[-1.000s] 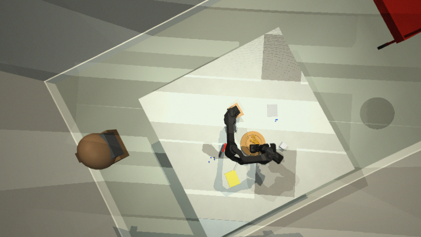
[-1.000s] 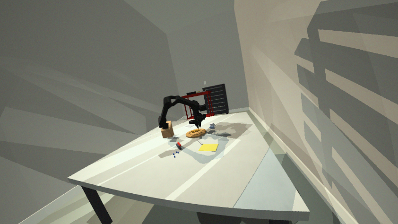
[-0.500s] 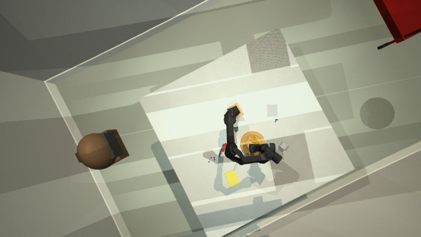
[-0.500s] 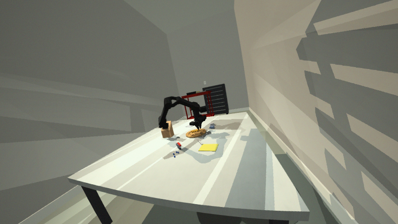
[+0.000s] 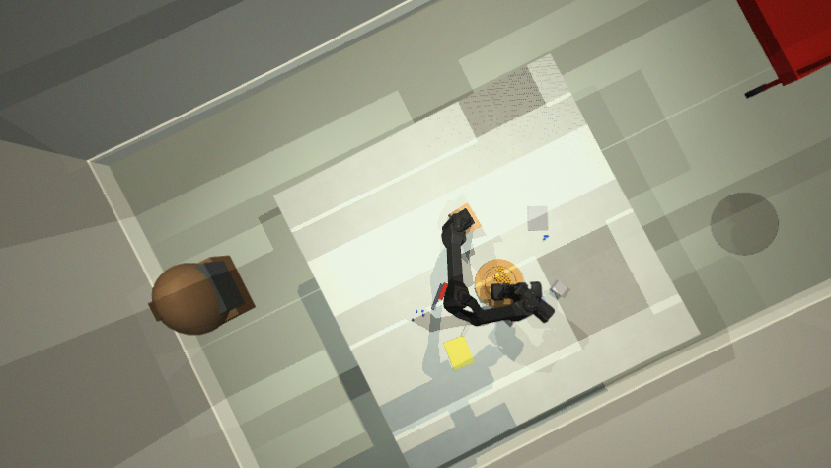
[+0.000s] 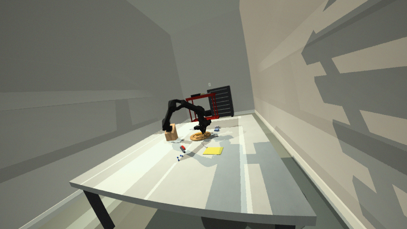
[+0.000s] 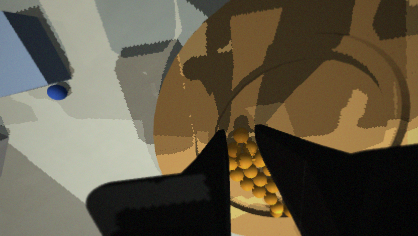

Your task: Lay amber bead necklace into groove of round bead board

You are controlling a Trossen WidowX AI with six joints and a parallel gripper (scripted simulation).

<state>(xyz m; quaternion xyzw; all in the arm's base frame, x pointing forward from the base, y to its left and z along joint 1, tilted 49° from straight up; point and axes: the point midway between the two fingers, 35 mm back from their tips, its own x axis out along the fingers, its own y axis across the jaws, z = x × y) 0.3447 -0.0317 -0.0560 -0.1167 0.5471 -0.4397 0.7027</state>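
Observation:
The round wooden bead board [image 5: 486, 281] [image 6: 195, 136] [image 7: 182, 112] lies flat on the table, with a circular groove visible in the wrist view. The amber bead necklace [image 5: 501, 273] [image 7: 255, 179] lies bunched in a narrow heap on the board, inside and across the near left part of the groove. My gripper [image 7: 239, 133] [image 6: 203, 132] is partly open, low over the board, with its fingertips on either side of the heap's far end. Beads show between the fingers, not clamped. The fingers hide part of the heap and the groove.
A blue block [image 7: 22, 55] and a blue bead [image 7: 57, 92] lie beside the board. A yellow pad [image 5: 458, 352] [image 6: 212, 150], a red and grey object [image 5: 442, 290] [image 6: 182, 148] and a grey square [image 5: 537, 218] lie around it. The arm stands on a wooden block [image 6: 171, 134].

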